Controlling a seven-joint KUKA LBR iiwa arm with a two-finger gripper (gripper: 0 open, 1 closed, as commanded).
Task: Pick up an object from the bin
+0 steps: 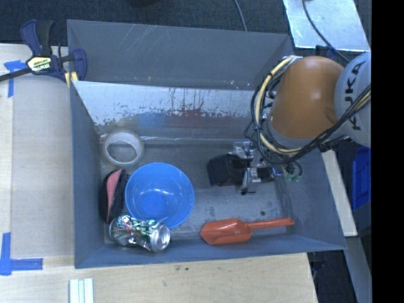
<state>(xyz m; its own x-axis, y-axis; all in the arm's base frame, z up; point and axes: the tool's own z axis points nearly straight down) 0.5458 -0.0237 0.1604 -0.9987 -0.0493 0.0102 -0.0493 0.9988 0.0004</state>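
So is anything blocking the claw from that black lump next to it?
Nothing visible does. The gripper is right beside the black object, right of middle in the bin, with no other thing between them. The orange scoop and the blue bowl lie apart from both.

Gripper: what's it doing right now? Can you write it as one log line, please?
gripper: down in bin, right of middle | nearest: black block, at its left | orange scoop: lying untouched
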